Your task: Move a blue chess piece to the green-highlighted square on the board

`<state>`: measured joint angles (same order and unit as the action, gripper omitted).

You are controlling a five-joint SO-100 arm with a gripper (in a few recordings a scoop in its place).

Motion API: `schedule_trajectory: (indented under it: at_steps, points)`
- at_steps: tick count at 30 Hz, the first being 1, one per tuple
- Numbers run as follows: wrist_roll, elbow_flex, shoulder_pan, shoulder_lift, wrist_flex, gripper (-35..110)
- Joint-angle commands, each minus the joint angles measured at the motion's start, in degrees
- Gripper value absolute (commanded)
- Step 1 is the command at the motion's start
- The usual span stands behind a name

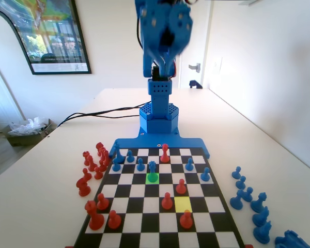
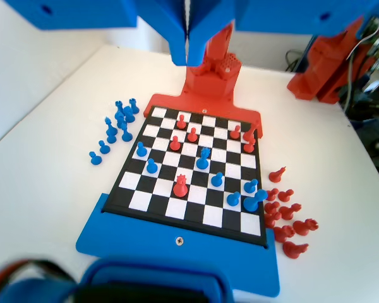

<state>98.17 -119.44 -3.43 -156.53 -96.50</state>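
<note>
Gripper (image 2: 188, 50) raised high, jaws pressed together, empty. Slim blue plastic chess piece (image 1: 152, 171) stands on the bright green-highlighted square (image 1: 152, 178), fixed view. Risk: retracting arm clipping neighbouring pawns.

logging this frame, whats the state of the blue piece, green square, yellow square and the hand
blue chess piece: upright on the green-highlighted square, not held
yellow-highlighted square: unoccupied
hand: shut, raised high above the board, holding nothing

White table (image 1: 57, 206) carries the board (image 1: 139, 205) (captured pieces beside it).
</note>
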Motion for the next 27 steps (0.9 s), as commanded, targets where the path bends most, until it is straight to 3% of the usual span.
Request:
schedule_trajectory:
  at_steps: [1,10,27]
  points:
    - [1.1,-2.9,-1.1,-7.4,-0.2,1]
    - [0.6,-5.4,-0.3,-13.7,5.2,1]
    - [0.3,-5.6,4.6,-18.5,6.3,5]
